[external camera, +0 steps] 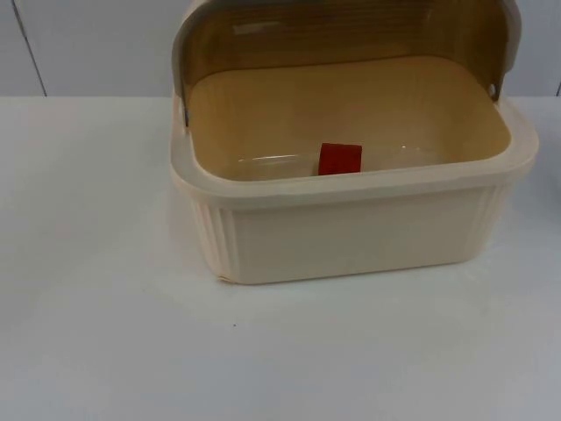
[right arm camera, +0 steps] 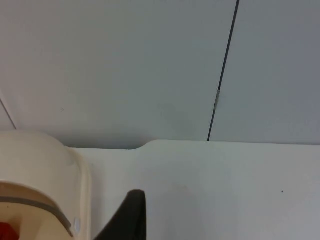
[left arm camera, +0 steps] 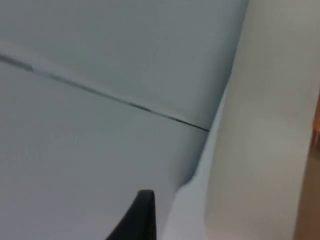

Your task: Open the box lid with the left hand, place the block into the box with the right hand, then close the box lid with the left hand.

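Note:
A cream plastic box (external camera: 351, 232) stands in the middle of the white table with its tinted lid (external camera: 351, 35) swung up and back. A small red block (external camera: 339, 159) rests on the box floor near the front wall. In the left wrist view, my left gripper (left arm camera: 142, 217) is close beside a cream surface of the box (left arm camera: 265, 150), facing the grey wall. From the right wrist view, my right gripper (right arm camera: 127, 217) hovers beside the box's curved lid (right arm camera: 45, 165), and a sliver of the red block (right arm camera: 5, 231) shows inside.
The grey partition wall (external camera: 88, 44) rises right behind the box. White table (external camera: 105, 333) stretches in front of the box and to its left. In the right wrist view, the table's far edge (right arm camera: 225, 142) meets the wall.

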Robot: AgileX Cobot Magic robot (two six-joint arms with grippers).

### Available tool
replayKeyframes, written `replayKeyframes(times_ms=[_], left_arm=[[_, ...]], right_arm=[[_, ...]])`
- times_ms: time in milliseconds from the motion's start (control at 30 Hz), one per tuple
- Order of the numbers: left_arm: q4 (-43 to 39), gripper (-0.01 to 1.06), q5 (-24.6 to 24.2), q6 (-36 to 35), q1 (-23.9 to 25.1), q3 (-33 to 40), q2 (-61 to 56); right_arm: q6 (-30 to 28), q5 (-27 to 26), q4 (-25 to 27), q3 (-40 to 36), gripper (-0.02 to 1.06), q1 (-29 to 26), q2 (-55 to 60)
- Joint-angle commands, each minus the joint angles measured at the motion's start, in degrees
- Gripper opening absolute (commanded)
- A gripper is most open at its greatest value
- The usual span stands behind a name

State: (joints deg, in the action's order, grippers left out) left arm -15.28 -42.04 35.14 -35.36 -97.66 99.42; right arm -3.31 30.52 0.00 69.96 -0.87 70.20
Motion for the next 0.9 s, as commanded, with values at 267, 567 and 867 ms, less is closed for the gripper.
replayKeyframes(times_ms=[267,567,867], left_arm=[[-15.8,1.05,11.3,-4.5,-4.8,-0.9,5.9],[-5.9,1.04,17.4,1.4,-1.4,-1.0,8.1],[26.3,1.02,16.6,28.9,4.3,-4.3,9.7]], right_arm=[[-0.2,0.1,0.7,0.2,1.05,-0.3,-0.5],[-0.2,0.1,1.6,0.2,1.05,-0.3,-0.5],[-0.2,0.1,1.6,0.2,1.05,-0.3,-0.5]])
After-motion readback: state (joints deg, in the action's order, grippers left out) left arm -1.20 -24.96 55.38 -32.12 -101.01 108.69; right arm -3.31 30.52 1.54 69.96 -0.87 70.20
